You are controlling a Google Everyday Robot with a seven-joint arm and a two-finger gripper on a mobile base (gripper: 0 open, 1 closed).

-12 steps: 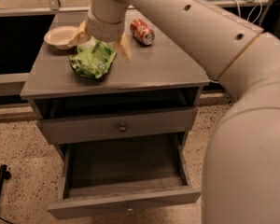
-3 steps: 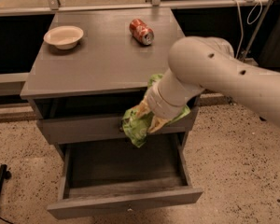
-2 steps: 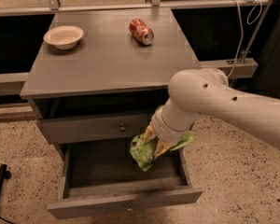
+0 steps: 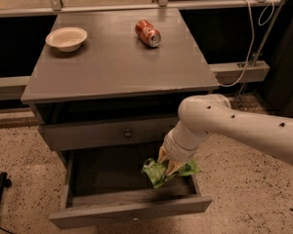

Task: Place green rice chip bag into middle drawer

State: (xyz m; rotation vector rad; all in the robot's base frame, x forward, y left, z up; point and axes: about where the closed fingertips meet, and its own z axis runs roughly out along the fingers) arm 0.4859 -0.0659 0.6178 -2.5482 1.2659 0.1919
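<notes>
The green rice chip bag is bright green and crumpled. It sits low inside the open middle drawer, near its right side, just above or on the dark floor. My gripper reaches down into the drawer from the right and is shut on the bag's top. The white arm hides part of the bag and the drawer's right board.
Above the open drawer is a shut grey drawer front with a round dark knob. On the cabinet top stand a cream bowl at the back left and a red soda can lying on its side. A white cable hangs at the right.
The arm has carried the bag from the cabinet top, down past the front of the cabinet, into the open drawer. The bowl and can have not moved.
</notes>
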